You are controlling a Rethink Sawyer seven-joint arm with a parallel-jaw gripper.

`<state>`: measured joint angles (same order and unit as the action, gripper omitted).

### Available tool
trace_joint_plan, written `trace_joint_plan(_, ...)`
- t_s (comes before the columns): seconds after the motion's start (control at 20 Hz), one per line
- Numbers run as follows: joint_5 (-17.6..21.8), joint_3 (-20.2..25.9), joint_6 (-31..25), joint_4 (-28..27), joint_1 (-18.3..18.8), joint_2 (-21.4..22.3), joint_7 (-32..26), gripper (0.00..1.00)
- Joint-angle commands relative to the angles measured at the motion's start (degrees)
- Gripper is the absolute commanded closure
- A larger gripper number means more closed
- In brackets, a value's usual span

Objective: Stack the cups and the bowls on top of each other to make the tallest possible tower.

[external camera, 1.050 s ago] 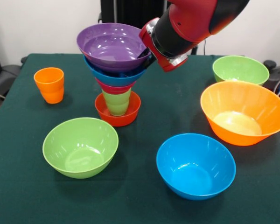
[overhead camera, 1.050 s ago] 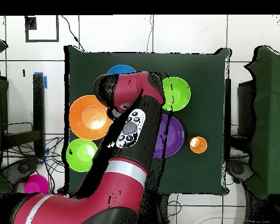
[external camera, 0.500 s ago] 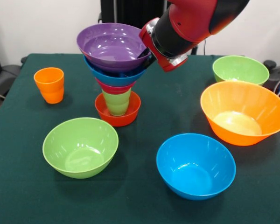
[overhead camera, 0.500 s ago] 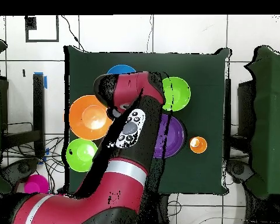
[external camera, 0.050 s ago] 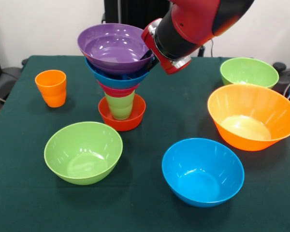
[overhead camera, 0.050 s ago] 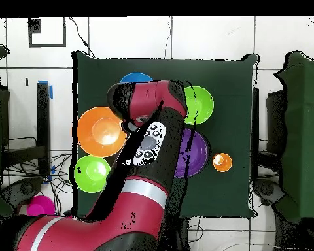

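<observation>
jaws (external camera, 0.050 s ago: 149,55) at the purple bowl's (external camera, 0.050 s ago: 115,47) rim, atop the tower (external camera, 0.050 s ago: 118,77)

the jaws pinch the rim. under the purple bowl sit a blue bowl (external camera, 0.050 s ago: 117,78), a pink one, a light green cup (external camera, 0.050 s ago: 120,105) and a small red-orange bowl (external camera, 0.050 s ago: 122,120) on the table (external camera, 0.050 s ago: 145,212). the orange cup (external camera, 0.050 s ago: 51,87) stands well apart beyond the tower.
</observation>
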<state>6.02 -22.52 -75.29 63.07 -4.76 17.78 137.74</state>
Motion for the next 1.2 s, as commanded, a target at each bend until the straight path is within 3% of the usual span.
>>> trace_joint_plan(0.05,1.08,4.70,3.00,-0.75,1.46,-0.38,0.31,1.00)
trace_joint_plan(1.2,-0.94,6.77,4.98,1.10,1.68,0.43,0.69,1.00)
